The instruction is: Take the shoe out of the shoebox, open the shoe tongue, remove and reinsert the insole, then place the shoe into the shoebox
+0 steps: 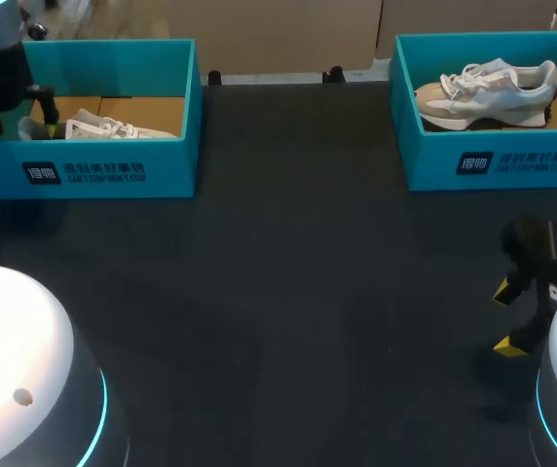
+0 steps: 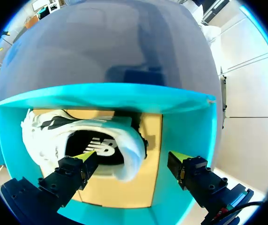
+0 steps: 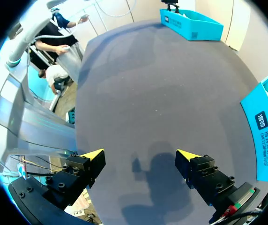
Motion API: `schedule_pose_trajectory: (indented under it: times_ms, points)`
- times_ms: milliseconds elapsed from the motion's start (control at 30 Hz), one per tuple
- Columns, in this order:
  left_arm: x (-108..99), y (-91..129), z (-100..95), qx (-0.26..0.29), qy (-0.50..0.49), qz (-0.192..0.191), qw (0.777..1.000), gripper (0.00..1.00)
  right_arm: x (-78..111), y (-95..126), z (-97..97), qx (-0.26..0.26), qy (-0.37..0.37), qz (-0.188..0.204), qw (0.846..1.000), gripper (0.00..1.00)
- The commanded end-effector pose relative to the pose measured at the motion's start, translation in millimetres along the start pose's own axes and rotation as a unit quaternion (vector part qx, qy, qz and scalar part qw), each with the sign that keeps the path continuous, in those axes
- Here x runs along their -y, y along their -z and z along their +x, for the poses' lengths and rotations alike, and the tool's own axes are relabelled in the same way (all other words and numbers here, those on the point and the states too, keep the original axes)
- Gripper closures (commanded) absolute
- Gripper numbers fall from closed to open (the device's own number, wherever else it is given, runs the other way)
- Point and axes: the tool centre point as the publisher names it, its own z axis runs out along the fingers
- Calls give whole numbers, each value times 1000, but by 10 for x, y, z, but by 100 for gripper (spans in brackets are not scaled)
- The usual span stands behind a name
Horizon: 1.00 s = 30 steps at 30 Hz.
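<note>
Pincers | left pincer [image 2: 134, 155]: spread wide, perhaps touching shoe [image 2: 45, 129] | right pincer [image 3: 141, 153]: spread, empty

- The left gripper [image 2: 134, 157] is seen with its fingers [image 2: 68, 176] spread wide apart; nothing is clamped.
- A teal shoebox [image 2: 106, 96] is seen under the gripper, its far wall at twelve o'clock.
- A white shoe [image 2: 45, 136] is recorded inside the box, at ten o'clock from the gripper.
- A dark insole [image 2: 94, 145] is visible through the shoe's opening.
- One yellow tip is placed over that opening; contact cannot be confirmed.
- The grey table [image 2: 110, 42] is seen beyond the far wall.
</note>
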Motion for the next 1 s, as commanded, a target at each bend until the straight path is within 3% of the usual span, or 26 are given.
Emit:
schedule_pose_trajectory:
  times_ms: [33, 567, 733, 1000]
  points:
    - [95, 219, 5, 1, 3, -6, 1000, 0, 6, 0, 18, 2, 0, 0, 1000, 0]
    - [398, 1113, 154, 2, 10, -13, 1000, 0, 6, 0, 18, 2, 0, 0, 1000, 0]
    - [512, 1243, 206, 4, 11, -14, 1000, 0, 6, 0, 18, 2, 0, 0, 1000, 0]
    - [512, 1243, 206, 4, 11, -14, 1000, 0, 6, 0, 18, 2, 0, 0, 1000, 0]
